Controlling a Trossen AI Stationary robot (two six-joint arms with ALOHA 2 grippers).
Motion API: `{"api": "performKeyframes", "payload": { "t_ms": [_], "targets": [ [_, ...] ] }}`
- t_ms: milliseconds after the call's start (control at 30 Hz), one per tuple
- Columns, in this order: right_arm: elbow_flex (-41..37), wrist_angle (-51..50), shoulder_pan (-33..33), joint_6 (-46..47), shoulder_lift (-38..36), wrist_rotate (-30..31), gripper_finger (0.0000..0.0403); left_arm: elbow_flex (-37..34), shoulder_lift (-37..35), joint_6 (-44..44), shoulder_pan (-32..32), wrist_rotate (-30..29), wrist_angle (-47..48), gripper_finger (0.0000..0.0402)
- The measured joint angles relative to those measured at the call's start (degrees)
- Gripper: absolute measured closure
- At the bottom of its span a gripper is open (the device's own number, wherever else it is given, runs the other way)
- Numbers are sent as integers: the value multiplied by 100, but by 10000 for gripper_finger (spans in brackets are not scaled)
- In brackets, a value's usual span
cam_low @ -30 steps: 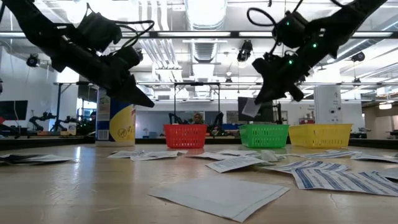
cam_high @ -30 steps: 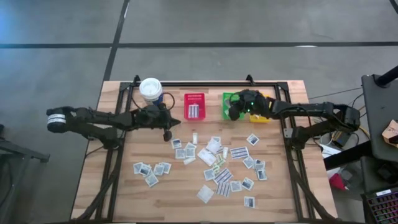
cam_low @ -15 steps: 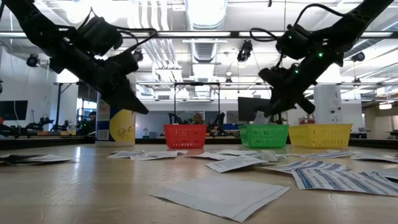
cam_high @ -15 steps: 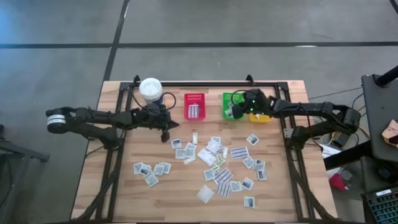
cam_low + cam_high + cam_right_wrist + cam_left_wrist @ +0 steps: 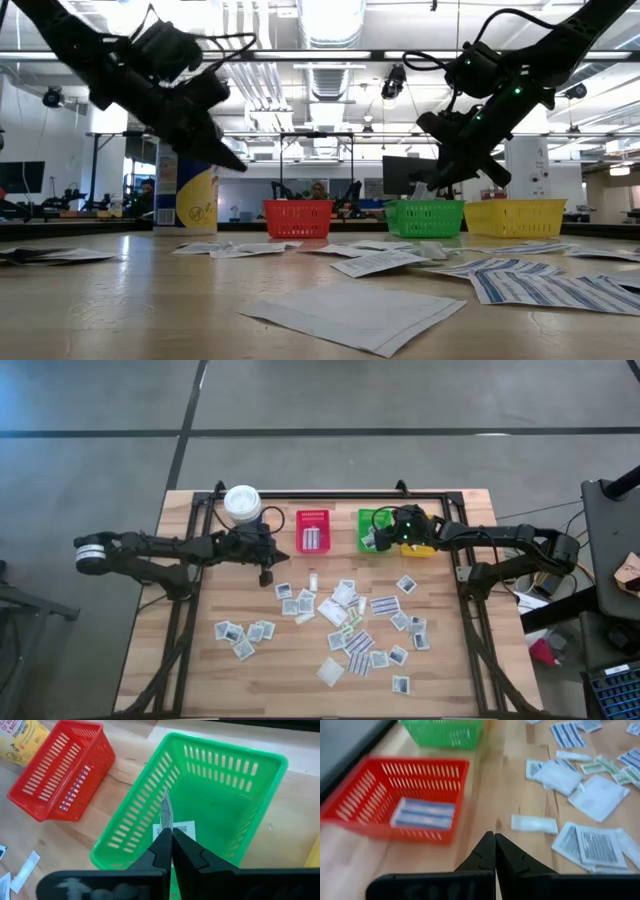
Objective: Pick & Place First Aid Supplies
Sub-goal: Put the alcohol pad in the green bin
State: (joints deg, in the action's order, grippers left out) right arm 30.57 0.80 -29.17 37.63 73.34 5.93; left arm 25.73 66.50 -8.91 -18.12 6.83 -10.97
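Your right gripper [image 5: 171, 836] pinches a packet [image 5: 166, 814] edge-up over the green bin [image 5: 235, 770] at the table's far edge. Your left gripper [image 5: 494, 842] is clenched empty beside the red bin [image 5: 350, 795]; other packets [image 5: 350, 622] litter mid-table.

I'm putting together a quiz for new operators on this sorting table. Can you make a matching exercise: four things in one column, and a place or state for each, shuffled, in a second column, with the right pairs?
Things:
1. red bin
2. green bin
3. right gripper
4. left gripper

Places or states:
A. shut on a thin white packet, above the green bin
B. shut with nothing in it, over the table beside the red bin
C. holds blue-striped packets
D. one printed white packet lies on its floor

Pairs: 1-C, 2-D, 3-A, 4-B
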Motion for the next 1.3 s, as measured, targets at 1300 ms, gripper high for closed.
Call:
{"api": "performKeyframes", "payload": {
  "t_ms": [1300],
  "targets": [
    [-8,-68,42,-83,0,10,394,208,-2,1408,1446,447,1180,401]
  ]
}}
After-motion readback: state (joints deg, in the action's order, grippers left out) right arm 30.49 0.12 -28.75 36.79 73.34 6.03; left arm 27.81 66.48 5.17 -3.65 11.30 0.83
